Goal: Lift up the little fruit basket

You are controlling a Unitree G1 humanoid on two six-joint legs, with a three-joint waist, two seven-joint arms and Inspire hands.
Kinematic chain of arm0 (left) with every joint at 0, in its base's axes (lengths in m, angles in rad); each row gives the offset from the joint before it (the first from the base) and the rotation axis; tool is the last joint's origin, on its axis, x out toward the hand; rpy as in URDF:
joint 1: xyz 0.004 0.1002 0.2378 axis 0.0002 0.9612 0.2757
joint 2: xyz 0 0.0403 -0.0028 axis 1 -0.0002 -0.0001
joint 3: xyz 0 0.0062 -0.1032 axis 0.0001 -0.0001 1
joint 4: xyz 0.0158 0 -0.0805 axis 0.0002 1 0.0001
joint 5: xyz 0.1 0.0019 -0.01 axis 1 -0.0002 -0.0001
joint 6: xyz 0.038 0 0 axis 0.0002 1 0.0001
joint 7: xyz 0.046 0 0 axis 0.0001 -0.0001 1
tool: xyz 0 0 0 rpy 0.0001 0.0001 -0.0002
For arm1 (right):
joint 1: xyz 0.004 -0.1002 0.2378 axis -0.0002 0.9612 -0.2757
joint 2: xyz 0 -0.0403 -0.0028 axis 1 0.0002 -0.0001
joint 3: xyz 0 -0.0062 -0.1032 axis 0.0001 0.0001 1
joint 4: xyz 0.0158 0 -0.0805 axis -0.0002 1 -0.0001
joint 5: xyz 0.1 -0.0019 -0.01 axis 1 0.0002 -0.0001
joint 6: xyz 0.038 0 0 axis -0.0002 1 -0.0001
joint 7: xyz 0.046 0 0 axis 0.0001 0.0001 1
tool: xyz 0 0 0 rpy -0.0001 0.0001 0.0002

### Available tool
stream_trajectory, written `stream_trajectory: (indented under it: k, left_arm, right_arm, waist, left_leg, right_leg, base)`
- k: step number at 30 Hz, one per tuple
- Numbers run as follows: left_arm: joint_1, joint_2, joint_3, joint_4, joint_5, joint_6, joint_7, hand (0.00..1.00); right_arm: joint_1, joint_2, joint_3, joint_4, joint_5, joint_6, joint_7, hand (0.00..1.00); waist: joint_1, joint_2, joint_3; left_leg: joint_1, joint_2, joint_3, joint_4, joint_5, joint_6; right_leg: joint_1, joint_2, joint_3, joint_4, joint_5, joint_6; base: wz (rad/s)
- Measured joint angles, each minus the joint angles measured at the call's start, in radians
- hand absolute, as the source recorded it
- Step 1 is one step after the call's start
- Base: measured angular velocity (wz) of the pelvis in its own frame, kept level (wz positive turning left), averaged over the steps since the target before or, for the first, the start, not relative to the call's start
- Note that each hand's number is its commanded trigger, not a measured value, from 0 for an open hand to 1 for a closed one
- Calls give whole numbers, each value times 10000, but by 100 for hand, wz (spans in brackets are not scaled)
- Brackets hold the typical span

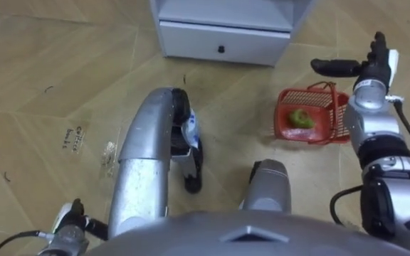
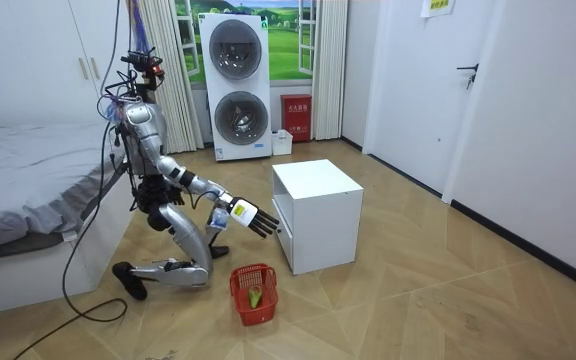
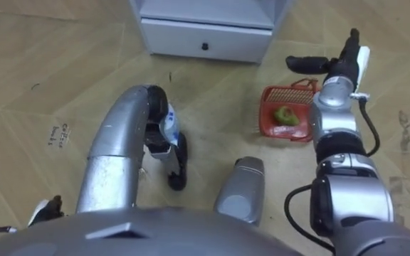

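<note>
Currently: red plastic mesh fruit basket [image 1: 306, 98], one green fruit [image 1: 301, 119] inside, on the wooden floor [image 1: 62, 78] at right, near the white drawer cabinet [image 1: 223, 43]; right hand [image 1: 367, 70] above it, fingers straight, empty; left hand [image 1: 71, 215] near left, open, empty. Recommended: lower the right hand, curl round the thin handle [image 1: 324, 87] centrally, lift level. Writing: dark floor marks [image 1: 70, 136] left, illegible.
</note>
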Motion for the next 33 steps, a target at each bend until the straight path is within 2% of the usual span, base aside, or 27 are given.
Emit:
stream_trajectory:
  k: [2, 5, 7, 8, 9, 10, 13, 21, 24, 28, 33]
  left_arm:
    - [151, -3, -37, -8, 1, -15, -25, 0]
    - [161, 4, -52, -67, 0, -52, -184, 0]
    - [280, 17, -200, -198, 3, -70, -299, 0]
    - [219, -113, -299, -245, 1, -21, -334, 0]
    - [289, -256, -373, -439, -2, -18, -483, 0]
    - [282, -250, -427, -517, -2, -17, -572, 0]
    - [273, -243, -534, -567, -1, -15, -726, 0]
    - [223, -110, -1199, -759, -6, -11, -1207, 0]
    - [229, -109, -1401, -809, -4, -7, -1328, 0]
    - [223, -110, -1452, -961, -157, -5, -1352, 0]
    - [238, -110, -1509, -963, -375, 7, -1487, 0]
  right_arm:
    - [15, -106, 31, 204, 108, 0, 165, 0]
    - [12, -464, 229, 251, 412, 0, 424, 0]
    - [12, -769, 464, 263, 416, -70, 586, 0]
    - [-35, -966, 567, 283, 430, -137, 623, 0]
    - [-115, -1154, 781, 284, 489, -190, 631, 0]
    - [-110, -1166, 945, 289, 645, -213, 628, 0]
    - [-113, -1224, 1445, 313, 1049, -218, 634, 0]
    - [-132, -1359, 1861, 981, 1445, -256, 1079, 0]
    - [-131, -1390, 1891, 992, 1505, -256, 1268, 0]
    - [-132, -1567, 1891, 995, 1508, -255, 1472, 0]
    - [-131, -1608, 1966, 1206, 1531, -255, 1581, 0]
  waist:
    - [3, -10, 3]
    - [-34, -6, 5]
    - [-44, 9, 9]
    - [7, 185, 137]
    - [134, 366, 105]
    - [114, 362, 107]
    - [75, 334, 96]
    - [337, 342, 76]
    - [402, 441, 97]
    - [500, 705, 85]
    - [526, 753, 85]
  left_leg:
    - [-43, 63, -6, 117, 97, -61]
    - [-379, 125, -8, 381, 155, -219]
    - [-644, 115, -17, 849, 29, -524]
    - [-751, 213, -207, 1000, -17, -622]
    - [-988, 285, -326, 985, 37, -849]
    - [-1069, 278, -332, 871, 115, -995]
    - [-1068, 286, -390, 724, 215, -1184]
    - [-1105, 287, -487, 733, 243, -1233]
    - [-1159, 282, -485, 740, 241, -1225]
    - [-1227, 282, -441, 711, 242, -1227]
    - [-1203, 260, -338, 627, 245, -1232]
  right_leg:
    - [-6, 58, 47, 182, -108, -140]
    - [-36, 72, 17, 567, -508, -226]
    - [194, 136, -5, 1084, -835, -374]
    - [144, 333, -51, 1197, -786, -472]
    - [-108, 554, -7, 1266, -822, -491]
    - [-234, 558, 6, 1298, -825, -490]
    - [-338, 611, -9, 1317, -827, -491]
    - [-383, 696, -59, 1332, -837, -485]
    - [-426, 689, -59, 1331, -840, -483]
    - [-535, 655, -34, 1333, -840, -484]
    - [-609, 560, 43, 1323, -840, -483]
  base:
    - [-10]
    - [15]
    - [14]
    - [-12]
    - [-15]
    - [-5]
    - [2]
    - [0]
    - [0]
    - [0]
    - [0]
